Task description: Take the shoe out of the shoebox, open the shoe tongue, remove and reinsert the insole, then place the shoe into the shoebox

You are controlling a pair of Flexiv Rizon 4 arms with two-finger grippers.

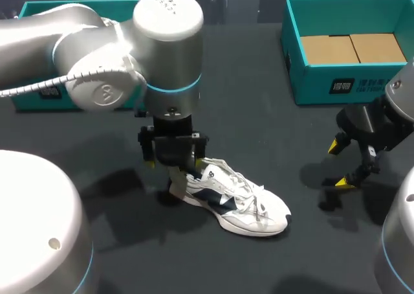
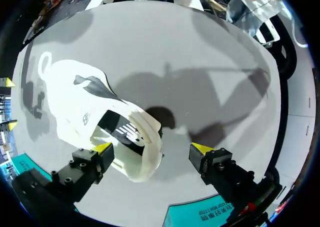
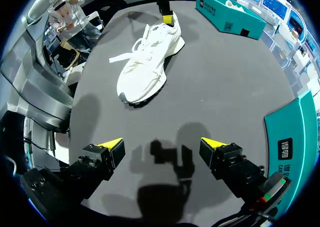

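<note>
A white sneaker (image 1: 242, 206) with dark side panels lies on the dark table, toe toward the right. My left gripper (image 1: 187, 172) stands straight down over its heel. In the left wrist view that gripper (image 2: 152, 148) is open, with the sneaker's heel (image 2: 142, 154) between the fingers and close to one fingertip (image 2: 103, 148). The dark insole (image 2: 124, 130) shows inside the shoe's opening. My right gripper (image 1: 341, 164) hangs open over bare table to the sneaker's right. In its own view the right gripper (image 3: 161, 143) holds nothing, and the sneaker (image 3: 145, 69) lies well ahead of it.
A teal shoebox (image 1: 352, 80) with a cardboard liner stands at the back right, close beside my right gripper (image 3: 295, 142). A second teal box (image 1: 32, 12) stands at the back left, partly hidden by my left arm; something white lies in it (image 3: 230, 12).
</note>
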